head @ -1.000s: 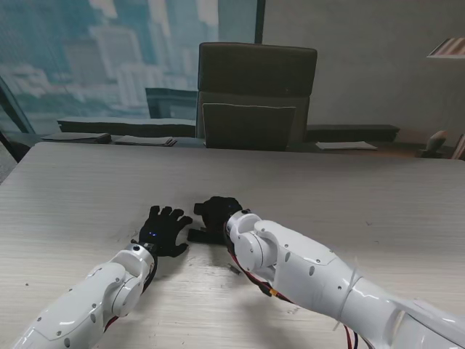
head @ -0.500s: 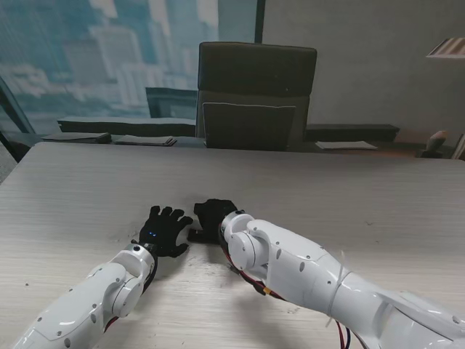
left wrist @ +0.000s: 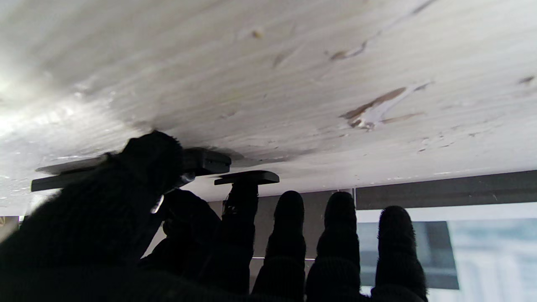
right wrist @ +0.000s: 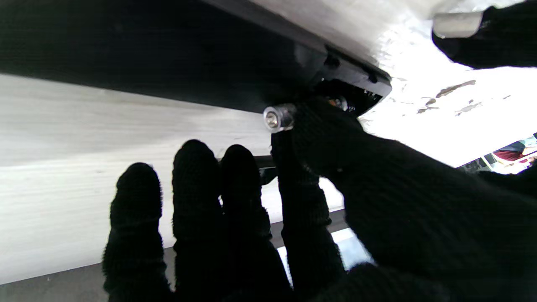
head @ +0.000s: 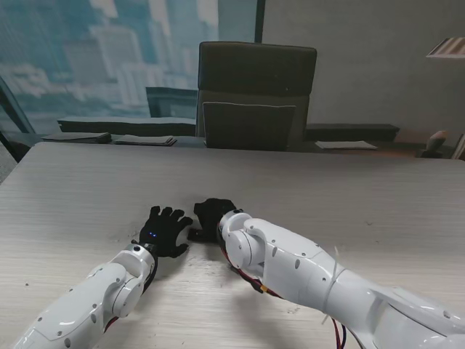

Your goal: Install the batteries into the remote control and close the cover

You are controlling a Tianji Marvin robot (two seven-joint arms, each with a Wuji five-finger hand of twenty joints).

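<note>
Right hand [right wrist: 335, 176] pinching battery [right wrist: 277, 118] at remote [right wrist: 168, 54], hidden from stand view, left hand [head: 163, 229] spread flat.

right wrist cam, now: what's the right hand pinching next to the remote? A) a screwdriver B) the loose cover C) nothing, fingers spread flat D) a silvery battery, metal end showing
D: the right wrist view shows the right hand with thumb and forefinger closed on a small silvery battery, its round metal end visible, held against the open end of the dark remote control.
</note>
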